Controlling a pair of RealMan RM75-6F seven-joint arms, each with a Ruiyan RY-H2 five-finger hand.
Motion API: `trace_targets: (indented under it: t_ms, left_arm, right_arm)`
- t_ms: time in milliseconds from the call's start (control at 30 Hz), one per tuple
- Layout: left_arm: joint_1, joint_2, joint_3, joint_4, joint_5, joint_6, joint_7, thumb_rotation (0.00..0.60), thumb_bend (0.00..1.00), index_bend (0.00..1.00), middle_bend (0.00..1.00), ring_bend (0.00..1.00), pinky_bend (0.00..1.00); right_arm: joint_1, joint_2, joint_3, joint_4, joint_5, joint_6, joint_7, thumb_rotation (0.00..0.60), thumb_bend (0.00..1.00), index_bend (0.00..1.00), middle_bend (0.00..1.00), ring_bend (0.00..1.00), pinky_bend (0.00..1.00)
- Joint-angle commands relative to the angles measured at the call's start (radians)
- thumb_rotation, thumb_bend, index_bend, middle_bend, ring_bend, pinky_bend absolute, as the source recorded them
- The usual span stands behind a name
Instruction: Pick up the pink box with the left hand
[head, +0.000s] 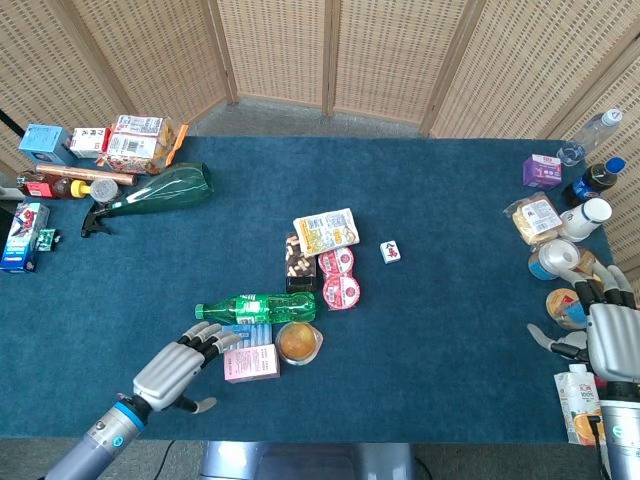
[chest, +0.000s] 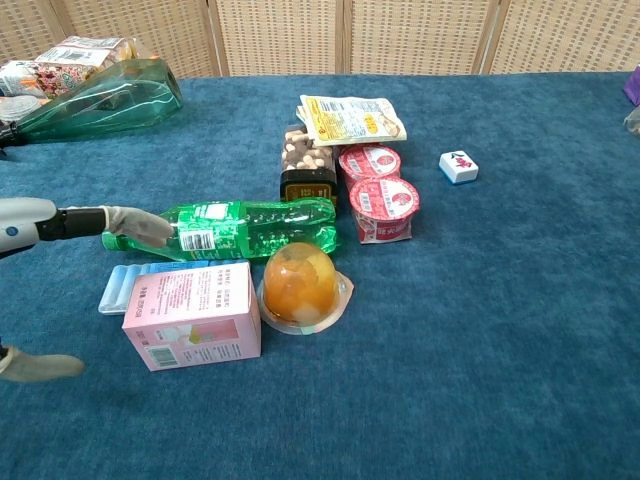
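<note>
The left hand (head: 178, 368) hovered low over the near left part of the table (head: 440, 220), empty, its fingers (head: 212, 338) spread and reaching toward the pink box (head: 251, 362). In the head view the fingertips lay just beside the box's left end; whether they touched it could not be told. In the chest view one finger (chest: 135, 224) stretched in front of the cap end of the green plastic bottle (chest: 235, 228), and the thumb (chest: 38, 366) sat apart, nearer the table's front edge.

The pink box lay flat on the blue cloth, close to the front edge. A pale blue packet (chest: 118, 286) was tucked against its far left side, between the box and the bottle. The bottle lay on its side just beyond the box. An orange jelly cup (chest: 301, 284) stood right beside the box's right end, seemingly touching it.

Farther out were a dark tub of nuts (head: 299, 260), a yellow snack pouch (head: 326, 230), two red-lidded cups (head: 341, 278) and a small white tile (head: 391, 252). A green glass bottle (head: 160, 192) and assorted boxes (head: 130, 140) crowded the far left corner.

The right hand (head: 614, 340) hovered at the right edge, empty, fingers loosely apart, beside bottles (head: 594, 180) and packets (head: 535, 217).
</note>
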Motion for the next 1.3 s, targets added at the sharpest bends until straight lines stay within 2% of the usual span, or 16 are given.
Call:
trace_targets:
  t_ms: [33, 267, 333, 433, 467, 533, 600, 700, 833, 1033, 1167, 1300]
  left_arm:
    - [-0.005, -0.033, -0.005, 0.008, -0.036, -0.001, 0.044, 0.600, 0.27, 0.10, 0.16, 0.00, 0.00]
    - [-0.023, -0.103, -0.018, 0.038, -0.096, -0.009, 0.097, 0.600, 0.27, 0.12, 0.19, 0.00, 0.00]
    - [-0.033, -0.127, -0.022, 0.048, -0.110, -0.020, 0.098, 0.600, 0.27, 0.15, 0.23, 0.04, 0.00]
    - [-0.040, -0.153, -0.026, 0.054, -0.113, -0.019, 0.101, 0.600, 0.27, 0.24, 0.32, 0.22, 0.00]
    - [-0.038, -0.162, -0.028, 0.060, -0.108, -0.007, 0.107, 0.600, 0.27, 0.30, 0.39, 0.30, 0.01]
    - [-0.029, -0.186, -0.029, 0.078, -0.094, 0.030, 0.132, 0.600, 0.28, 0.40, 0.49, 0.43, 0.11]
    - [-0.020, -0.205, -0.030, 0.093, -0.089, 0.059, 0.153, 0.600, 0.30, 0.49, 0.60, 0.56, 0.26]
    - [-0.010, -0.221, -0.031, 0.106, -0.083, 0.086, 0.145, 0.600, 0.32, 0.56, 0.67, 0.64, 0.36]
    - [-0.004, -0.196, -0.040, 0.095, -0.063, 0.100, 0.055, 0.600, 0.33, 0.58, 0.69, 0.66, 0.39]
    - [0.003, -0.086, -0.064, 0.055, 0.050, 0.154, -0.197, 0.600, 0.33, 0.57, 0.69, 0.66, 0.38]
    - [0.016, -0.039, -0.099, 0.057, 0.107, 0.238, -0.272, 0.600, 0.33, 0.57, 0.68, 0.65, 0.36]
    - [0.031, -0.019, -0.149, 0.060, 0.112, 0.320, -0.308, 0.600, 0.32, 0.56, 0.68, 0.65, 0.36]
  right_arm:
    - [-0.009, 0.007, -0.003, 0.002, -0.004, 0.006, 0.017, 0.426, 0.20, 0.21, 0.28, 0.09, 0.01]
    - [-0.032, 0.020, -0.011, 0.008, -0.003, 0.015, 0.058, 0.426, 0.20, 0.21, 0.28, 0.09, 0.01]
    - [-0.038, 0.022, -0.014, 0.009, -0.004, 0.017, 0.064, 0.427, 0.20, 0.21, 0.28, 0.09, 0.01]
    - [-0.048, 0.025, -0.016, 0.010, -0.011, 0.027, 0.081, 0.433, 0.20, 0.21, 0.28, 0.09, 0.02]
    - [-0.051, 0.025, -0.017, 0.011, -0.014, 0.032, 0.086, 0.430, 0.20, 0.21, 0.28, 0.09, 0.02]
    - [-0.051, 0.024, -0.016, 0.016, -0.014, 0.030, 0.095, 0.433, 0.20, 0.21, 0.28, 0.09, 0.03]
    - [-0.050, 0.023, -0.012, 0.018, -0.011, 0.025, 0.106, 0.435, 0.20, 0.21, 0.28, 0.10, 0.03]
    - [-0.050, 0.024, -0.010, 0.016, -0.014, 0.026, 0.109, 0.438, 0.20, 0.21, 0.28, 0.10, 0.03]
    - [-0.046, 0.019, -0.009, 0.010, -0.017, 0.021, 0.098, 0.443, 0.20, 0.21, 0.28, 0.10, 0.03]
    - [-0.036, 0.011, -0.006, 0.010, -0.020, 0.007, 0.094, 0.441, 0.20, 0.21, 0.28, 0.10, 0.03]
    - [-0.033, -0.005, -0.008, 0.015, -0.022, 0.003, 0.092, 0.441, 0.20, 0.21, 0.28, 0.10, 0.03]
    - [-0.027, -0.019, -0.009, 0.018, -0.025, -0.006, 0.092, 0.440, 0.20, 0.21, 0.28, 0.10, 0.03]
